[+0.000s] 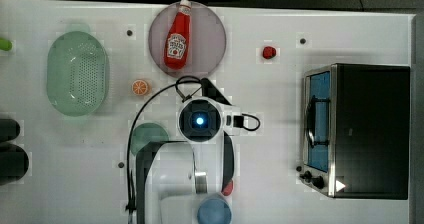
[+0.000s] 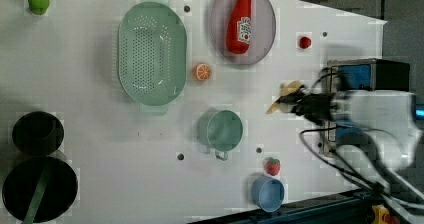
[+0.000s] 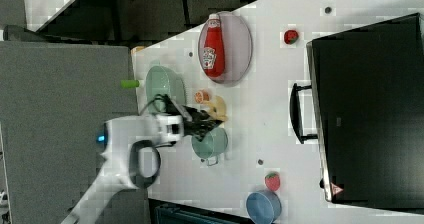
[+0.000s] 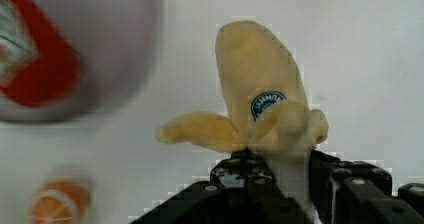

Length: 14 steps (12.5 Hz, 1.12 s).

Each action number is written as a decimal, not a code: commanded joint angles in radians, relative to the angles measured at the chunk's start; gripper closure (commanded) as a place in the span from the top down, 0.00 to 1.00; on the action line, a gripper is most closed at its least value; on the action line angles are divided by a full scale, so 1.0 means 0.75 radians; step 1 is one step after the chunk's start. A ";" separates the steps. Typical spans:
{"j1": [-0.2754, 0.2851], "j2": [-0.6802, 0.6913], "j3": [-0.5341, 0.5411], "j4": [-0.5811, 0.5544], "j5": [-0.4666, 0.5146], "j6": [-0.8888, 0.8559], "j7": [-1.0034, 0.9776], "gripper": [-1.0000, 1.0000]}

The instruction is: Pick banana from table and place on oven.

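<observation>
In the wrist view my gripper (image 4: 277, 171) is shut on the lower end of the pale-yellow banana (image 4: 262, 99), whose peel strips splay out to both sides above the black fingers (image 4: 235, 176). The left view shows the banana (image 2: 286, 95) sticking out of the gripper (image 2: 296, 104), held above the white table (image 2: 90, 109), a little to the left view's left of the oven (image 2: 372, 74). Banana (image 3: 218, 109) and gripper (image 3: 205, 121) also appear in the right view, over the green mug. The oven (image 1: 372, 129) stands shut at the top view's right, its black top bare.
A ketchup bottle (image 1: 178, 36) lies on a grey plate (image 1: 210, 31). An orange slice (image 1: 140, 87), green colander (image 1: 77, 73), green mug (image 2: 222, 130), blue cup (image 2: 267, 193), strawberry (image 2: 272, 166), a small red item (image 1: 269, 52) and black bowls (image 2: 39, 186) stand on the table.
</observation>
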 commanded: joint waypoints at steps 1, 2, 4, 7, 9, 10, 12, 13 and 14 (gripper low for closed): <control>-0.003 -0.186 -0.008 0.140 -0.013 -0.230 0.043 0.25; -0.005 -0.235 -0.016 0.191 -0.013 -0.358 0.042 0.25; -0.005 -0.307 -0.038 0.313 -0.013 -0.613 0.040 0.25; -0.006 -0.349 -0.091 0.525 -0.013 -0.958 0.032 0.25; -0.009 -0.335 -0.153 0.641 -0.013 -1.053 -0.011 0.25; -0.012 -0.321 -0.193 0.680 -0.013 -1.054 -0.079 0.25; -0.020 -0.280 -0.287 0.730 -0.014 -1.052 -0.257 0.25; -0.024 -0.252 -0.344 0.748 -0.014 -1.051 -0.351 0.25; -0.028 -0.220 -0.402 0.766 -0.014 -1.047 -0.450 0.25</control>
